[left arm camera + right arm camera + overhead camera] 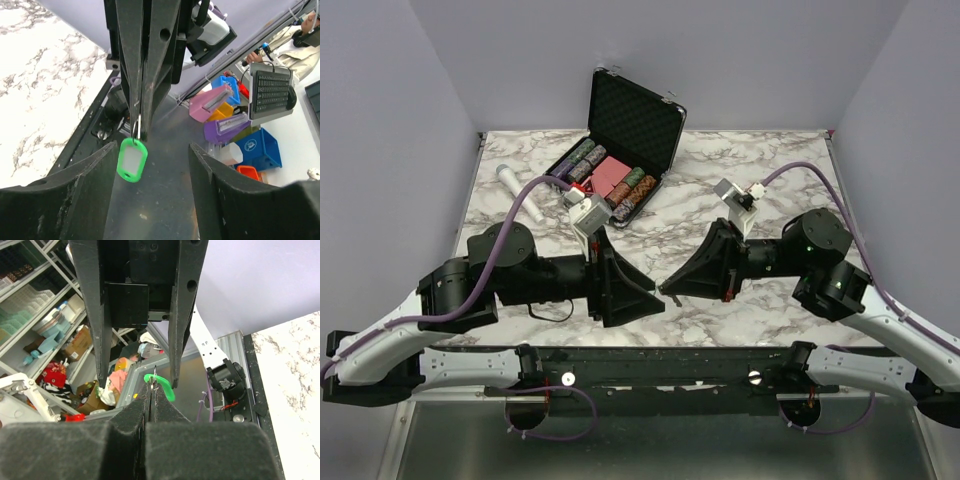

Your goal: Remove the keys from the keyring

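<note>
My right gripper (pixel 151 392) is shut on the keyring (pixel 156 376), a thin grey metal loop pinched at its fingertips. One bright green tag (pixel 132 160) hangs from the keyring (pixel 136 125) below the right gripper (pixel 139 134). In the left wrist view my left gripper (pixel 152 150) stands open, one finger on each side of the green tag and touching neither it nor the loop. From above, the left gripper (pixel 645 298) and the right gripper (pixel 666 288) meet tip to tip over the table's near edge; the tag is too small to make out there.
An open black chip case (pixel 632 115) with poker chips (pixel 620 190) stands at the back of the marble table (pixel 700 180). A white microphone (pixel 518 195) lies at the back left. The black frame rail (pixel 650 370) runs below the grippers.
</note>
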{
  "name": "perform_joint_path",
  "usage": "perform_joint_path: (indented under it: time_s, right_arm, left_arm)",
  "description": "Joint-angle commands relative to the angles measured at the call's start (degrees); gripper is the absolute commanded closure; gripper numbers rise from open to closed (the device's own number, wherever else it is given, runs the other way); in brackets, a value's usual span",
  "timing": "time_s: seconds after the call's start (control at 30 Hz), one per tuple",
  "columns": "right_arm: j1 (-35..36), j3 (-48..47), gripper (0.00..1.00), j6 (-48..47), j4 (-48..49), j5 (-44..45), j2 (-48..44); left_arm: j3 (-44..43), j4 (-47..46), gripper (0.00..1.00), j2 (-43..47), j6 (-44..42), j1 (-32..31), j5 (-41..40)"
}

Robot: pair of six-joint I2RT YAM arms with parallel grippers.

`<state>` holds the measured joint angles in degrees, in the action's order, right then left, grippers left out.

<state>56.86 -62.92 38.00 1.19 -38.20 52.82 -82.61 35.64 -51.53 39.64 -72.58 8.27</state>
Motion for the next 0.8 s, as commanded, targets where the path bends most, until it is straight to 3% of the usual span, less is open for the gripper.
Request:
perform_joint_path:
  time_s: [0.0,0.17,0.67,0.77]
  right_arm:
    - [-0.43,-0.8,0.99,-1.96,-0.75,0.84,-1.31]
    - [-0.44,-2.21,0.99,-1.7,-1.1,-0.65,-1.05]
    - [-0.44,-6.16,0.99,-1.96,-2.51,-5.05,2.55]
    - [-0.44,-7.3,0.99,-2.05,-2.16,-5.57,3.25]
  left_arm:
    - [-1.33,1.9,0.33,1.87,-1.05,-0.55,-0.27]
    - [-0.19,-1.1,0.43,2.22,-0.79,-0.55,-0.19]
    - [6.75,-13.92,0.54,2.92,-0.79,-0.64,-1.42]
    - [6.32,-14.72,0.6,2.75,-1.75,-0.9,-1.68]
